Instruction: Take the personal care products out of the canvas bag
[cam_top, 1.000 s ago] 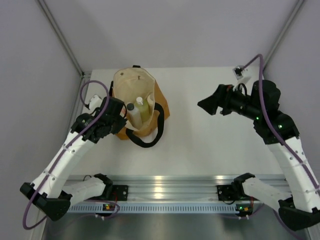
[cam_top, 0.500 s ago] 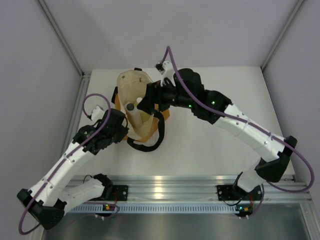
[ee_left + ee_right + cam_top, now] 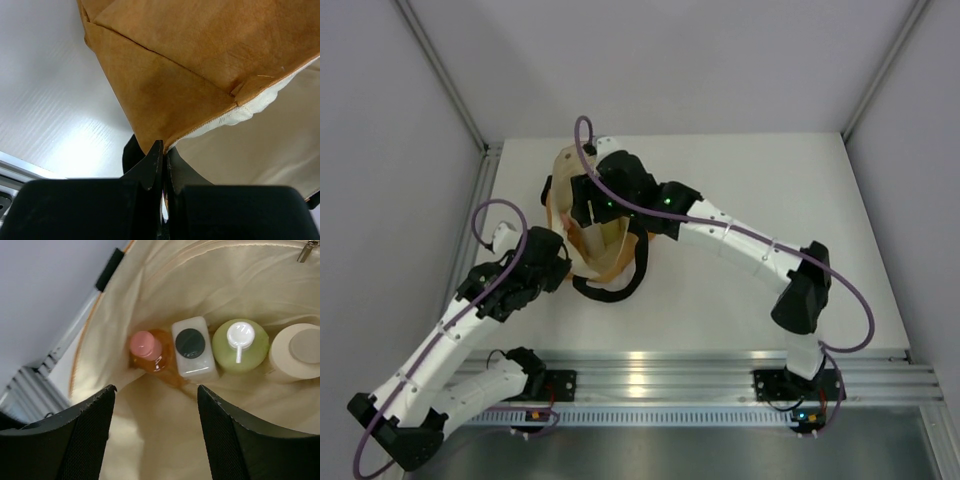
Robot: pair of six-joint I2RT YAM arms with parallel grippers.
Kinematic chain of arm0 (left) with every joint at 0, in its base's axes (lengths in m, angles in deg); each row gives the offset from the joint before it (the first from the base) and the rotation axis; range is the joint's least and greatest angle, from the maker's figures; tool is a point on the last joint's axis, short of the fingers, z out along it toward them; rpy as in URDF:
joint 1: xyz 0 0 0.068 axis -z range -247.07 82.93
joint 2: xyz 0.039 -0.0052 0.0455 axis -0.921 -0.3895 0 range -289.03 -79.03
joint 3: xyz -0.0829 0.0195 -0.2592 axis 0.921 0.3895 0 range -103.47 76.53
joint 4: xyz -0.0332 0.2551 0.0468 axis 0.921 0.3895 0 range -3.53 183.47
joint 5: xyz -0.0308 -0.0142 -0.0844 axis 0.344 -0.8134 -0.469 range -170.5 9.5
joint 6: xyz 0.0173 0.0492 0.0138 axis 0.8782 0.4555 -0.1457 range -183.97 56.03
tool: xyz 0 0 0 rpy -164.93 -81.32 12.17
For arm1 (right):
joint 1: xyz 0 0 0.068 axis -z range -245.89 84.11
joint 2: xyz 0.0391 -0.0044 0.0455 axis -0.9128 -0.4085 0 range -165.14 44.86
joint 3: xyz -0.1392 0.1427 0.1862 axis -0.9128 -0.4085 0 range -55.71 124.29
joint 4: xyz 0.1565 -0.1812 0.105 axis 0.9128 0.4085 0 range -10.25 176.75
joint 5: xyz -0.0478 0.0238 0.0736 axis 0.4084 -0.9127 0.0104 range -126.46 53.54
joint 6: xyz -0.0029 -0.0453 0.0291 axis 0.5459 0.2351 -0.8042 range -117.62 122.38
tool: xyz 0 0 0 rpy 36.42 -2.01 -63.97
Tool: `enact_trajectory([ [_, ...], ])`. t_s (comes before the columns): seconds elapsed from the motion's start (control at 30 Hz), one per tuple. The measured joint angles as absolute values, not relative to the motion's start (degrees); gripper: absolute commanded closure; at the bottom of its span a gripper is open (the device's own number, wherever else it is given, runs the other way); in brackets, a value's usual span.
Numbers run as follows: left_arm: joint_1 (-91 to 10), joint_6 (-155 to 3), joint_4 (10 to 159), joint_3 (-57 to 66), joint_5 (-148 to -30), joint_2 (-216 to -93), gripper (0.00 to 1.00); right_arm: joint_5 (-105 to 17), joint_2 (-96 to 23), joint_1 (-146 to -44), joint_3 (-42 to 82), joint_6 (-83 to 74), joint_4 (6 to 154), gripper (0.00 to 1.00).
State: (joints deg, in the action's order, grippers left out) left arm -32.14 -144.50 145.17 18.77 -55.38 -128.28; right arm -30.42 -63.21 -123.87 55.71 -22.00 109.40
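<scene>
White tabletop point(image 3: 740, 180), grey walls. Your left gripper point(image 3: 161, 159), jaws together, pinches the rim of the canvas bag point(image 3: 200, 55). Your right gripper point(image 3: 156, 390), jaws apart, hangs inside the bag above the amber bottle point(image 3: 146, 347), whitish bottle point(image 3: 192, 346), yellow-green bottle point(image 3: 241, 344) and cream jar point(image 3: 297, 352), which the frame edge cuts off. In the top view, your right arm partly hides the bottles.
</scene>
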Motion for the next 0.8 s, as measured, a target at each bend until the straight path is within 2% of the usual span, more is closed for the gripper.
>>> enact_trajectory([
  [0.37,-32.1,-148.2,147.3,19.3,-54.6,-126.9,1.0,-23.5,-73.2,-123.9,61.2,-14.3,109.7,0.36],
  [0.8,-32.0,-149.1,157.9,13.0,-49.1,-128.1,1.0,-25.2,-77.3,-124.7,64.5,-12.1,108.9,0.38],
])
